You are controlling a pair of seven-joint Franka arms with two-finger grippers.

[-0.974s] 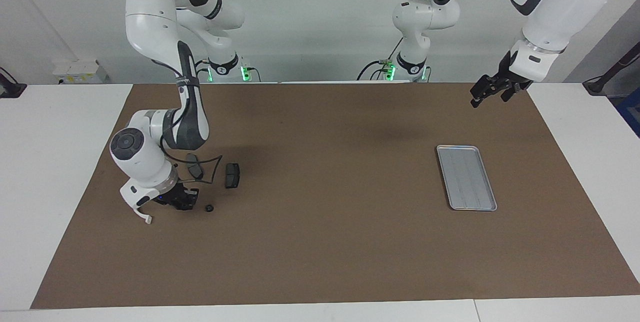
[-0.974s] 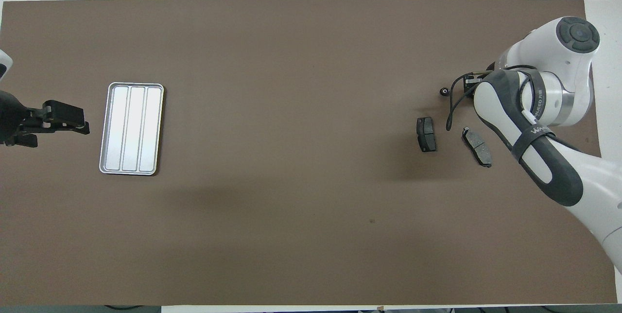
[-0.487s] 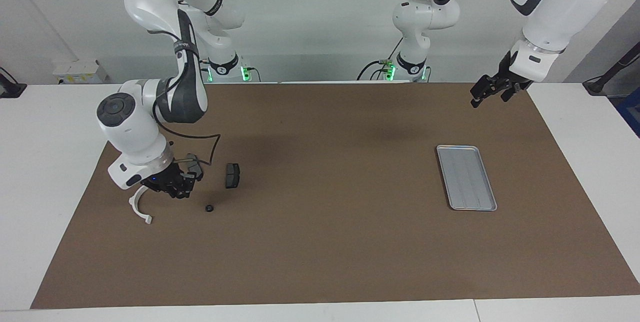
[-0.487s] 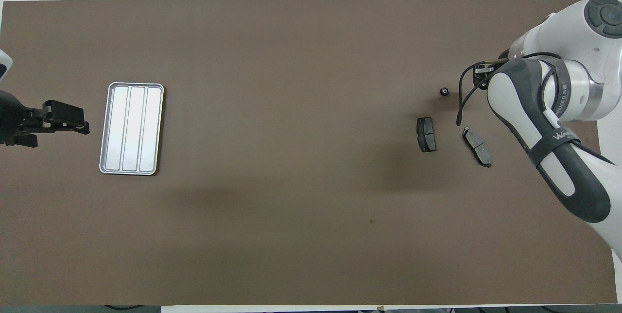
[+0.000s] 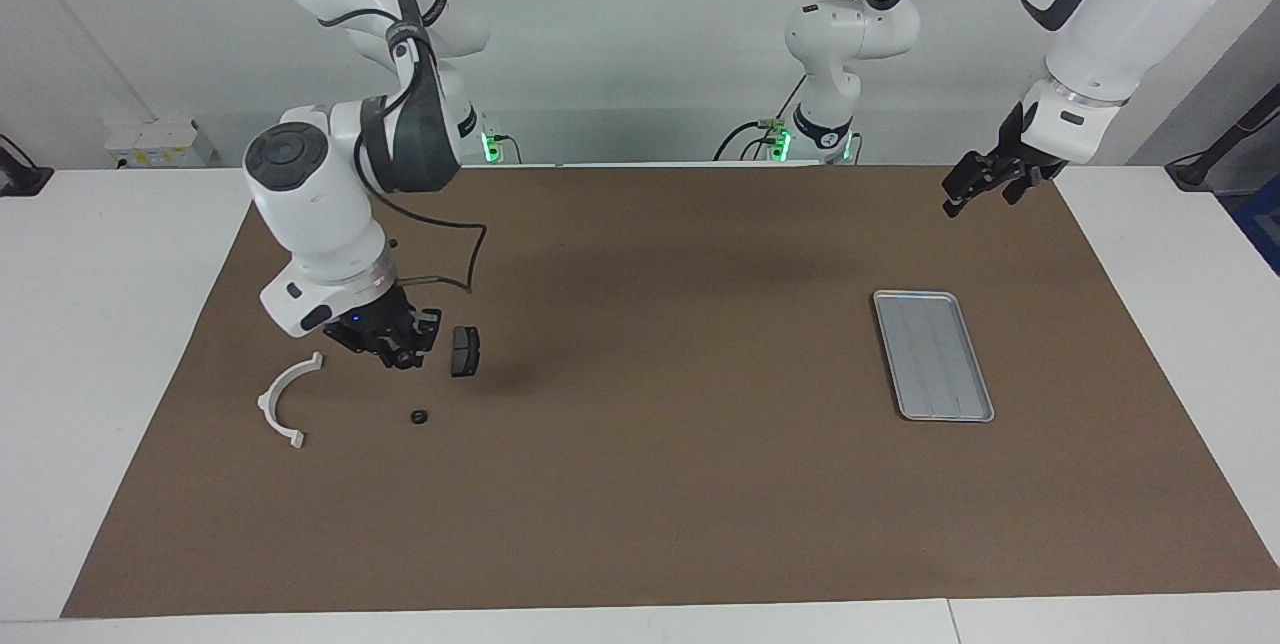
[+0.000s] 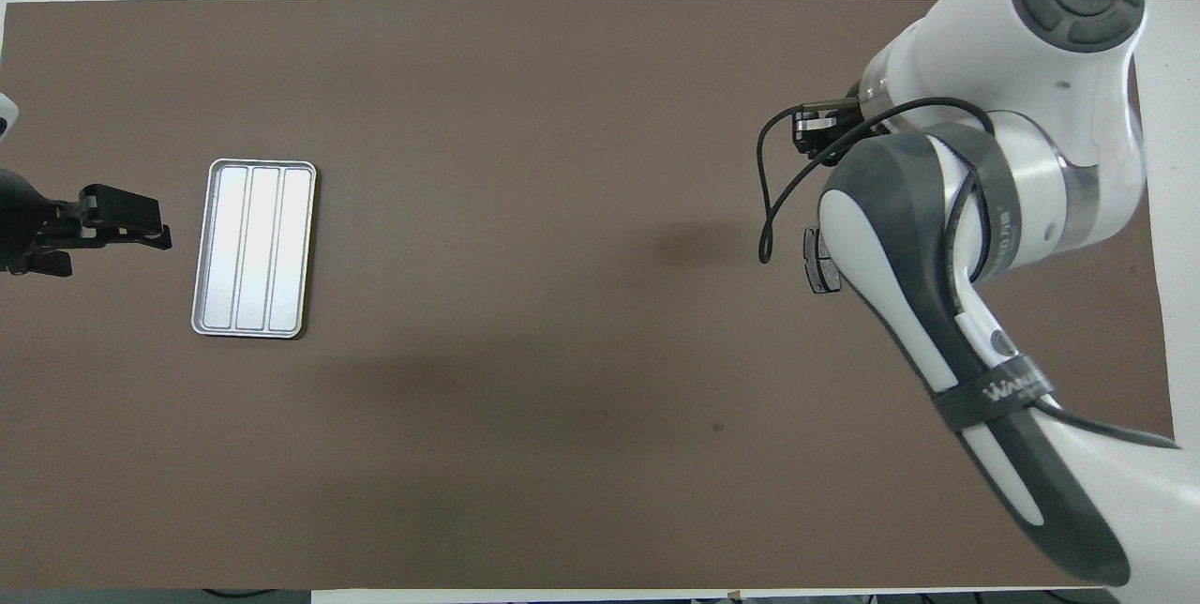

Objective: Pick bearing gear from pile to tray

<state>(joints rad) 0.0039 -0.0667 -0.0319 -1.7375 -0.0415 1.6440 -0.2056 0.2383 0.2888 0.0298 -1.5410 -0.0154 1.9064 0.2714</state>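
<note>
The right gripper (image 5: 398, 356) has risen from the mat beside the white half-ring bracket (image 5: 280, 399), which a second ago it partly hid, and now hangs over the pile just beside a dark grey brake pad (image 5: 464, 351). Whether it is clenched on anything cannot be told. The bracket lies uncovered at the right arm's end of the bench (image 5: 60, 324). A tiny black round piece (image 5: 419, 416) sits between bracket and pad, farther from the robots than the pad. From overhead, the arm hides all of the pile but an edge of the pad (image 6: 812, 257). The tray (image 5: 935, 354) lies flat and bare, well apart at the left arm's end. Past it, the left gripper (image 5: 978, 199) waits, raised and released, over the mat's edge.
</note>
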